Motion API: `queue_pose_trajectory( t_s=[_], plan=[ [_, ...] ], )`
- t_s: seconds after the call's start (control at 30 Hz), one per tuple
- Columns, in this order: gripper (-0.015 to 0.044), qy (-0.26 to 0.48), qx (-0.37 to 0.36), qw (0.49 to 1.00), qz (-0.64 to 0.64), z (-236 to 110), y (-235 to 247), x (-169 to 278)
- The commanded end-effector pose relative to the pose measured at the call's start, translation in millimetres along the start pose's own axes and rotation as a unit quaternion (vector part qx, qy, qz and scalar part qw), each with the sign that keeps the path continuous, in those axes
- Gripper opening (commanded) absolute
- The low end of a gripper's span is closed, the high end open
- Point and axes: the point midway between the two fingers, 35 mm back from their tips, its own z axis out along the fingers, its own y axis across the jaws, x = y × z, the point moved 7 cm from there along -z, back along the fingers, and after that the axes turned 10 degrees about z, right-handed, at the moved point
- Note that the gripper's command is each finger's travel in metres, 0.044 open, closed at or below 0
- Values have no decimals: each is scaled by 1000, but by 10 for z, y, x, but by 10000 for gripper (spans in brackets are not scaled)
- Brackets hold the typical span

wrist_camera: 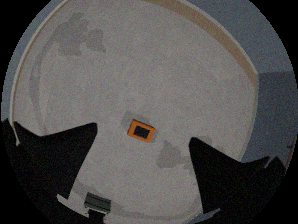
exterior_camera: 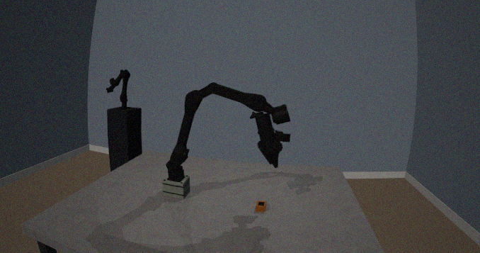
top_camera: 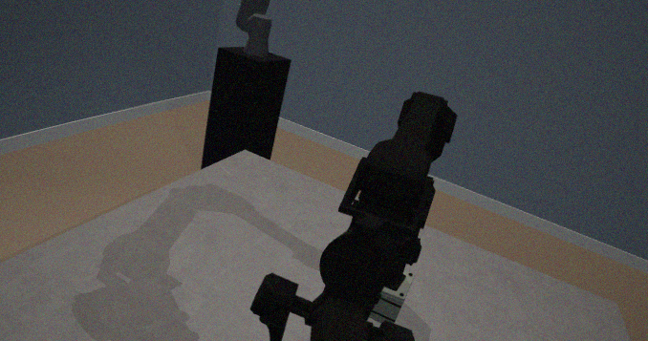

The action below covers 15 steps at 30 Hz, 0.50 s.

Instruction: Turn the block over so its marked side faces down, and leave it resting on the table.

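A small orange block (exterior_camera: 260, 206) lies flat on the grey tabletop (exterior_camera: 318, 216), its dark square mark facing up. Taking the arm's pale base (exterior_camera: 175, 187) as landmark, the block sits well apart from it, out to the right and nearer the front edge in the exterior view. From the wrist view the block (wrist_camera: 141, 129) shows as an orange frame around a black centre, slightly rotated.
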Motion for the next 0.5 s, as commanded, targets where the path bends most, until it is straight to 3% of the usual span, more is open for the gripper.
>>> queue_pose_trajectory(
  t_s=[0.0,0.1,0.37,0.47],
  plan=[
    [440,106,-17,990,92,633,-171,204],
    [440,150,-22,979,133,889,-242,320],
    [440,152,-22,979,135,899,-279,331],
    [440,152,-22,979,134,1129,-262,399]
  ],
)
